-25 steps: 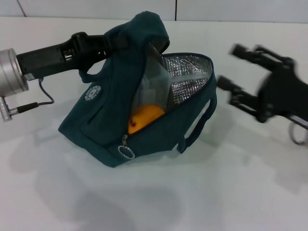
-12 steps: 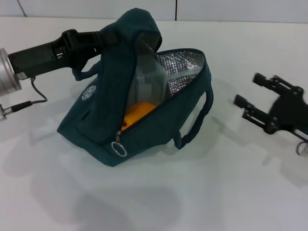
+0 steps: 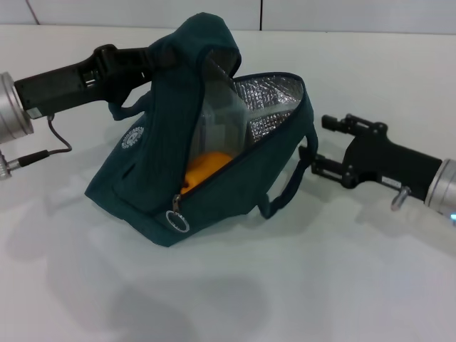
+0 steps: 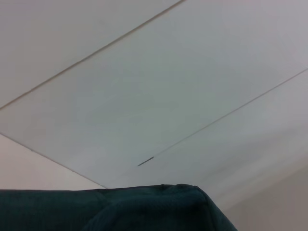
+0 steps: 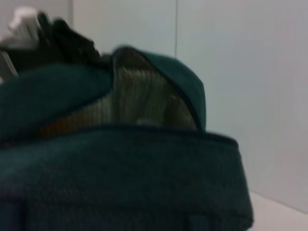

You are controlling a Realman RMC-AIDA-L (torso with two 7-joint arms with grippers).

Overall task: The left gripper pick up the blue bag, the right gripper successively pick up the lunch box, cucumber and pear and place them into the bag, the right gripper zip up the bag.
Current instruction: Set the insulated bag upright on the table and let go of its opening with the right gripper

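The blue bag (image 3: 153, 167) stands open on the white table, its silver foil lining (image 3: 267, 107) showing. My left gripper (image 3: 153, 60) is shut on the bag's top fabric and holds that side up. Inside, the orange pear (image 3: 206, 165) lies low and the clear lunch box (image 3: 221, 121) stands behind it. The cucumber is hidden. The zipper ring pull (image 3: 178, 222) hangs at the near end. My right gripper (image 3: 319, 142) is open and empty, just right of the bag with one finger through its loop handle (image 3: 288, 187). The right wrist view shows the bag (image 5: 120, 183) close up. The left wrist view shows bag fabric (image 4: 144, 207).
The white table (image 3: 285, 285) spreads in front and to the right of the bag. A wall with panel seams (image 3: 261, 14) runs behind. A thin black cable (image 3: 60, 142) hangs from my left arm.
My right gripper has swung in leftward from the right side, now close to the bag's right end. The bag and the left gripper have tilted slightly left, then held still.
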